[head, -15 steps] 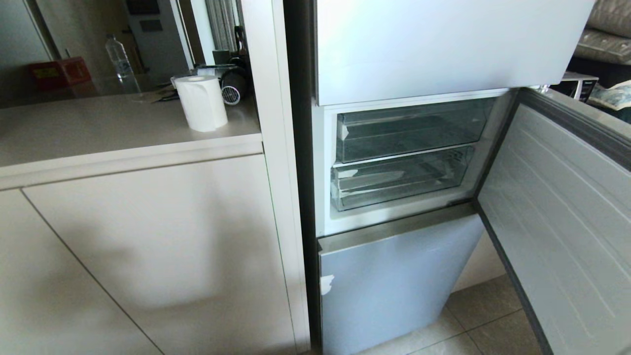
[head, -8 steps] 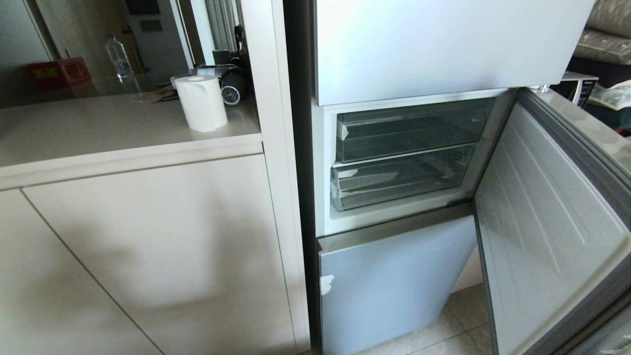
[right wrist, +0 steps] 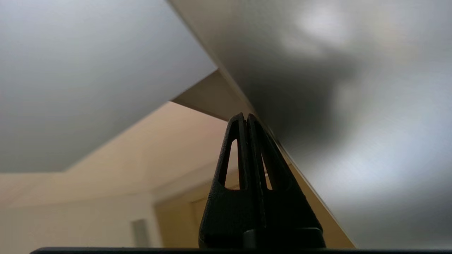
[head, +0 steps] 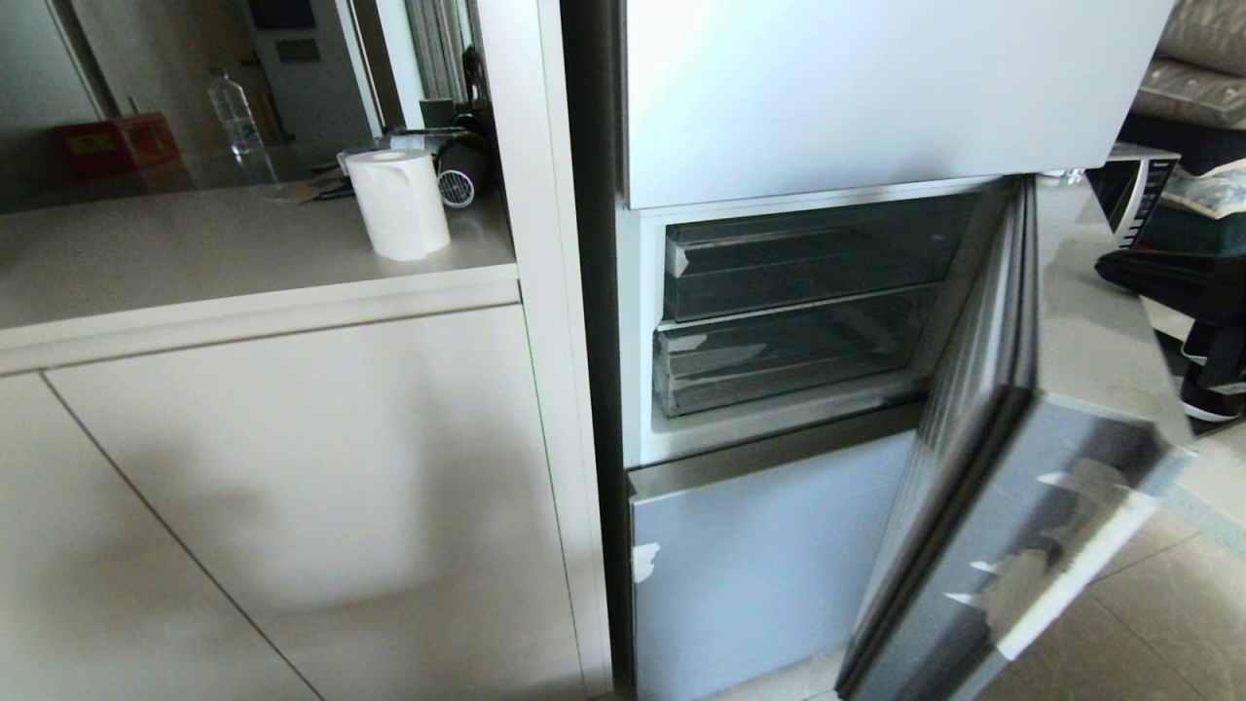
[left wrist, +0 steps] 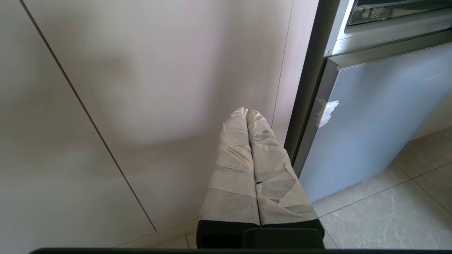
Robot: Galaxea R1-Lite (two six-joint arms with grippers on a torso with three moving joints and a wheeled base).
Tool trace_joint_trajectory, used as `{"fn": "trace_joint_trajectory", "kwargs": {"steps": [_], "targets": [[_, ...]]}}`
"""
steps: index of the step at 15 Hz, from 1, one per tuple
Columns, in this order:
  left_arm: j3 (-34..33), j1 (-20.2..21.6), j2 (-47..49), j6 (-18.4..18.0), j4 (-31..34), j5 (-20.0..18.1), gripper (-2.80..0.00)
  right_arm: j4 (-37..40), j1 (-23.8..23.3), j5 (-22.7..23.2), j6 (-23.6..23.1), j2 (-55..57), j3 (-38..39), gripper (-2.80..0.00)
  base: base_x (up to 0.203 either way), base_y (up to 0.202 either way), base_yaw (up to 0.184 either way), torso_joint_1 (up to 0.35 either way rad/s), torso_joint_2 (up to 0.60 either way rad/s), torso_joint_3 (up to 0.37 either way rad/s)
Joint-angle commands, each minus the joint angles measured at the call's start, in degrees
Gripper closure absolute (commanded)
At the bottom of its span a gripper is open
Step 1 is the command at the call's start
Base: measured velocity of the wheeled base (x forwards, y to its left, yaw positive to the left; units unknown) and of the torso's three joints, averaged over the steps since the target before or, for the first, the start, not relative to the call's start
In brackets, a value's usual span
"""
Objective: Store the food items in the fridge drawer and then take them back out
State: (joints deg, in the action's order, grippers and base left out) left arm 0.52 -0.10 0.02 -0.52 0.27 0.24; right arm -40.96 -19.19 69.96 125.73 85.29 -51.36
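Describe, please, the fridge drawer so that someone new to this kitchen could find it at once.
Look at the fridge's open middle compartment, behind the half-swung door. Two clear plastic bins are stacked there; the fridge drawer is the lower one, directly above the closed blue-grey bottom panel.

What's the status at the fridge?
Left gripper shut, parked low. Right gripper shut, empty, against the door. Door half swung across the fridge drawer. No food visible.

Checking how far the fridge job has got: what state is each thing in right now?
Middle fridge door: partly open, swung halfway.
Upper drawer: pushed in, looks empty.
Lower drawer: pushed in, looks empty.
Bottom door: shut.
Left gripper: fingers shut, holding nothing.
Right gripper: fingers shut, beside the door.
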Motion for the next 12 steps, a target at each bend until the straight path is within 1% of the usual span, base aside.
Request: {"fn": "trace_joint_trajectory", "kwargs": {"steps": [1,3,4,5,6,7,8,9,10,11,12], "targets": [[0.00,0.01,-0.02,0.00,0.00,0.02,0.00,-0.57,1.54,0.42,-6.84,-0.53,0.31,0.00,0.000,0.000,0.000,0.000,0.00,0.000],[0.00,0.01,-0.02,0.00,0.00,0.02,0.00,-3.47,1.85,0.40,-14.58,-3.42,1.13,0.00,0.000,0.000,0.000,0.000,0.00,0.000],[0.00,0.01,-0.02,0.00,0.00,0.02,0.00,-4.63,1.86,0.47,-18.50,-5.38,3.11,0.00,0.000,0.000,0.000,0.000,0.00,0.000],[0.00,0.01,-0.02,0.00,0.00,0.02,0.00,-5.13,1.99,0.50,-24.17,-7.63,5.85,0.00,0.000,0.000,0.000,0.000,0.00,0.000],[0.00,0.01,-0.02,0.00,0.00,0.02,0.00,-5.34,2.63,0.46,-31.24,-9.97,9.71,0.00,0.000,0.000,0.000,0.000,0.00,0.000],[0.00,0.01,-0.02,0.00,0.00,0.02,0.00,-5.41,3.99,0.31,-37.91,-12.28,13.71,0.00,0.000,0.000,0.000,0.000,0.00,0.000],[0.00,0.01,-0.02,0.00,0.00,0.02,0.00,-5.31,6.38,-0.46,-43.89,-14.70,17.45,0.00,0.000,0.000,0.000,0.000,0.00,0.000],[0.00,0.01,-0.02,0.00,0.00,0.02,0.00,-4.70,10.28,-2.79,-47.35,-16.13,19.43,0.00,0.000,0.000,0.000,0.000,0.00,0.000],[0.00,0.01,-0.09,0.00,0.00,0.02,0.00,-3.23,14.47,-6.65,-49.91,-16.59,19.94,0.00,0.000,0.000,0.000,0.000,0.00,0.000],[0.00,0.01,-0.02,0.00,0.00,0.02,0.00,-0.16,19.37,-12.87,-54.61,-16.66,20.18,0.00,0.000,0.000,0.000,0.000,0.00,0.000],[0.00,0.01,-0.02,0.00,0.00,0.02,0.00,3.93,24.59,-21.85,-62.71,-15.67,20.24,0.00,0.000,0.000,0.000,0.000,0.00,0.000]]}}
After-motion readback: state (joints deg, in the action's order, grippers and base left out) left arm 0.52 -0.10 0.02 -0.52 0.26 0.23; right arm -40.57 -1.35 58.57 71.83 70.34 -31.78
